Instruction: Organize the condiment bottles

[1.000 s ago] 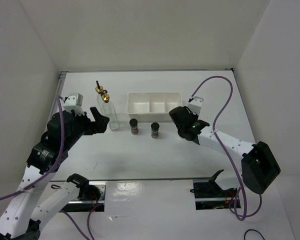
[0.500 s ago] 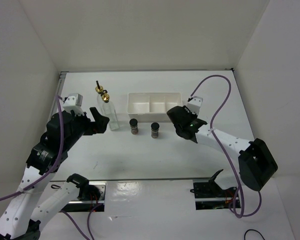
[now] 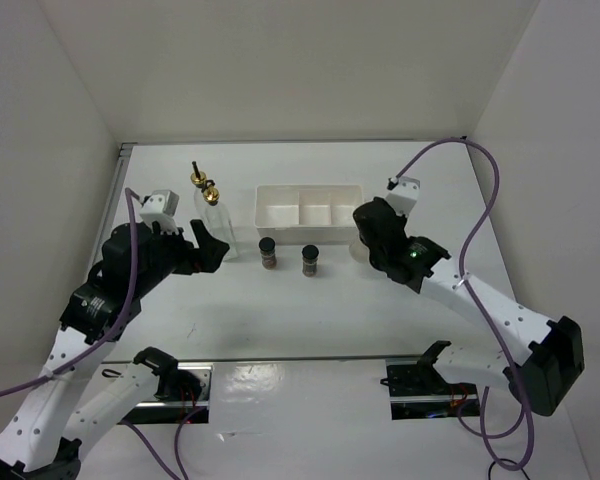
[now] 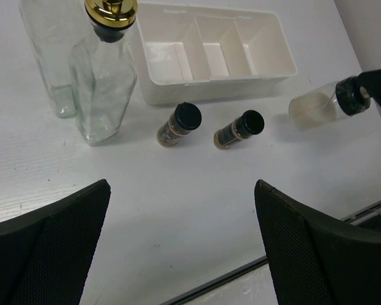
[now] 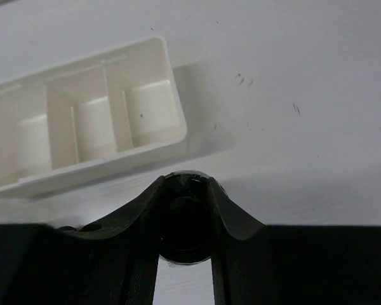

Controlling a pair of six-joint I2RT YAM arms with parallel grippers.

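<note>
Left of the white tray [image 3: 309, 236], the left gripper [image 3: 207, 245] is spread wide, empty, by the front glass bottle [image 4: 100, 89] and rear glass bottle [image 4: 51, 57]. Before the tray the left spice jar [image 4: 178, 124] and right spice jar [image 4: 239, 129] are stood. Off its right end, the whitish jar [image 4: 312, 108] is clamped by its cap in the right gripper [image 5: 185, 197].

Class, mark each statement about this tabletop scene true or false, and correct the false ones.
1. All three compartments of the white tray are empty. True.
2. The right gripper is open and holds nothing. False: it is shut on the whitish jar, at its black cap.
3. Both dark spice jars stand on the table, outside the tray. True.
4. The left gripper is clamped on one of the spice jars. False: it is open and holds nothing.
</note>
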